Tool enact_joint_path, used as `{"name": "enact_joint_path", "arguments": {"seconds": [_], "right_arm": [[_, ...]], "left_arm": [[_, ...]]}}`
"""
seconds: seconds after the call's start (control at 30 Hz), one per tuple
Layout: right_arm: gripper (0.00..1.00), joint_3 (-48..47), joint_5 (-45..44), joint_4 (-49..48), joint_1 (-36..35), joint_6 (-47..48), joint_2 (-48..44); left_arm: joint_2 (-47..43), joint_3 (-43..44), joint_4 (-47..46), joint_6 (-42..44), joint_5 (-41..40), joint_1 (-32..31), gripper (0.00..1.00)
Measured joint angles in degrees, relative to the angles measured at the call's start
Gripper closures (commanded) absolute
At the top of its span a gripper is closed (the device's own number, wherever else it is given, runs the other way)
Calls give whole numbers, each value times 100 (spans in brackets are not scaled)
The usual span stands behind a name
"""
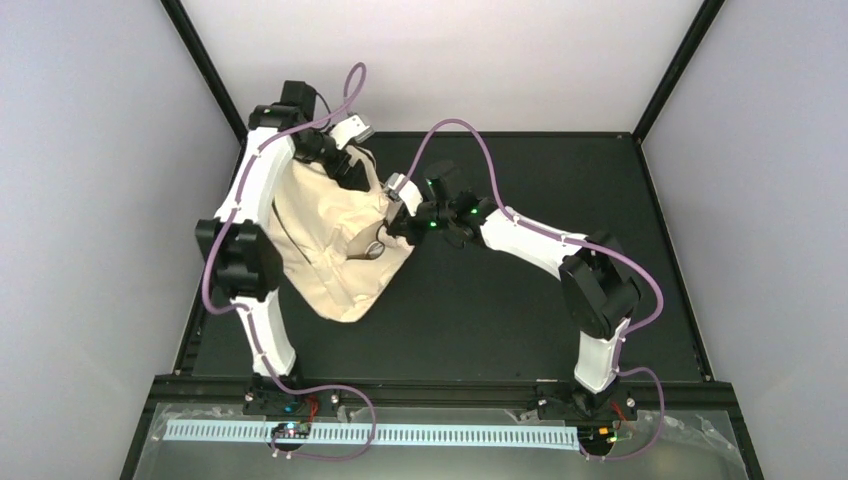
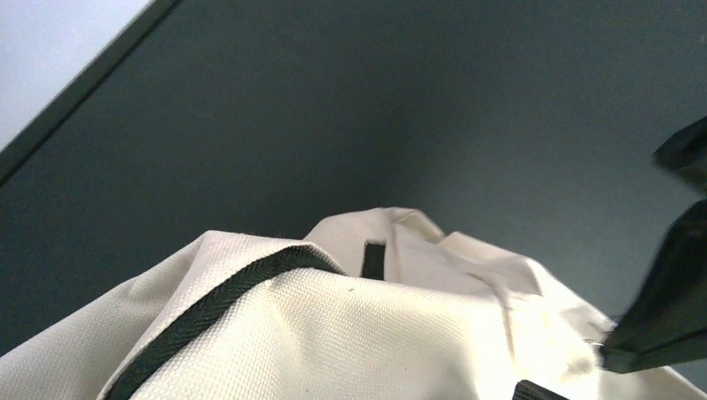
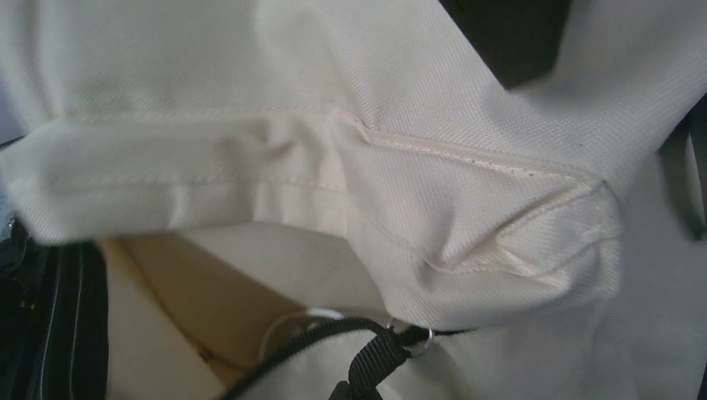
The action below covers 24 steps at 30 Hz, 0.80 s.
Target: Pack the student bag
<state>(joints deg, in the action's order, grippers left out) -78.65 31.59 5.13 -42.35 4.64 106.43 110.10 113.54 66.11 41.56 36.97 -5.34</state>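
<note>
The student bag (image 1: 325,250), cream fabric, lies on the left half of the black table. My left gripper (image 1: 352,170) is at its far top edge; in the left wrist view the bag's fabric (image 2: 358,333) and a black strap (image 2: 208,308) show in the lower part, and the jaws are wide open. My right gripper (image 1: 398,222) is at the bag's right edge. In the right wrist view the bag (image 3: 417,167) fills the frame, and a black webbing zipper pull (image 3: 375,354) on a metal ring (image 3: 421,336) runs down into the jaws. The fingers themselves are hidden.
The black table top (image 1: 520,300) stretches to the right of the bag. Black frame posts (image 1: 205,60) stand at the back corners. A dark part (image 2: 667,308) shows at the right edge of the left wrist view. A white strip (image 1: 370,432) runs along the front rail.
</note>
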Motion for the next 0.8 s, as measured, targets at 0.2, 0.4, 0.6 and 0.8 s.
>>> {"name": "enact_joint_path", "arguments": {"seconds": [0.2,0.4,0.6,0.8], "right_arm": [[99,-22,-63,-26,-7,0,0],[99,-295,-546,433,-122,111,0],[99,-424,-1014,1047,-468,343,-146],[99,-369,-1051,1027,-815,177,-592]], "left_arm": [[804,518,479,815,37,-55,93],[592,197,391,518,330,-245,98],[-118,-229,-212,-1064,264,-363,99],[-1620,-1412,-1405,-2400,-286,-372,98]]}}
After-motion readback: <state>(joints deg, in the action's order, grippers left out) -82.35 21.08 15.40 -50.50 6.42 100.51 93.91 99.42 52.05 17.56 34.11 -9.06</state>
